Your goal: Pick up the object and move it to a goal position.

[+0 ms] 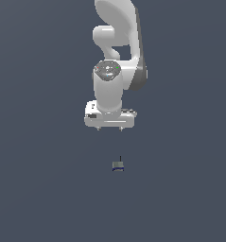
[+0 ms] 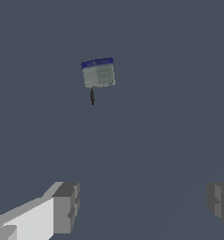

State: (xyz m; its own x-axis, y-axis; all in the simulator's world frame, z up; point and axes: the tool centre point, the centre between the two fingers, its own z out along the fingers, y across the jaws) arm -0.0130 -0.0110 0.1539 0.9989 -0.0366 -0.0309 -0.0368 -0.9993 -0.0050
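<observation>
The object (image 1: 117, 165) is a tiny grey-green boxy block with a dark blue bottom edge and a thin dark stem. It lies on the dark grey floor, in front of and below the arm in the exterior view. It also shows in the wrist view (image 2: 98, 73), apart from the fingers. My gripper (image 1: 109, 128) hangs well above the floor, behind the object, with only short finger stubs showing. In the wrist view the gripper (image 2: 144, 206) is open and empty, its two fingertips (image 2: 66, 207) wide apart.
The white arm (image 1: 115, 71) rises at the top centre of the exterior view. The floor (image 1: 48, 189) is a plain dark grey surface all around. No other object shows.
</observation>
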